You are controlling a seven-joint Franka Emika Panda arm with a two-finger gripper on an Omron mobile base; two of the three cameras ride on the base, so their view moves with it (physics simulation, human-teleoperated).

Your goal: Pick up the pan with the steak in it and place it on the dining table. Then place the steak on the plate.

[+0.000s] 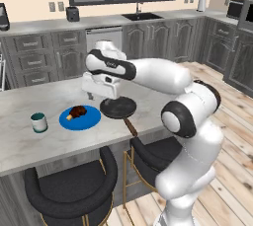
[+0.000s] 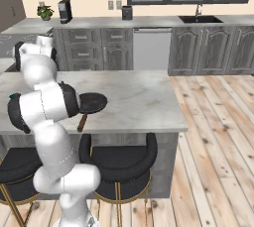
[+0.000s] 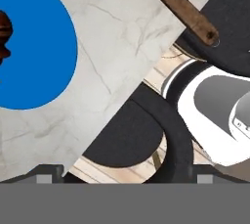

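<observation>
The black pan (image 1: 118,107) rests on the light marbled dining table (image 1: 20,146), its brown handle (image 1: 131,126) reaching over the front edge. Left of it lies the blue plate (image 1: 84,121) with the reddish-brown steak (image 1: 77,112) on top. My gripper (image 1: 99,96) hovers high above the table near its front edge. In the hand view the gripper (image 3: 126,175) is open and holds nothing. That view has the plate (image 3: 34,47) and steak (image 3: 4,32) at the left, and the pan's handle (image 3: 180,8) at the top. The pan (image 2: 92,102) also appears beside my arm.
A teal-banded mug (image 1: 39,122) stands on the table left of the plate. Black bar stools (image 1: 74,190) (image 2: 121,161) sit under the table's front edge. Dark cabinets and a counter with a sink (image 1: 141,17) run along the back wall.
</observation>
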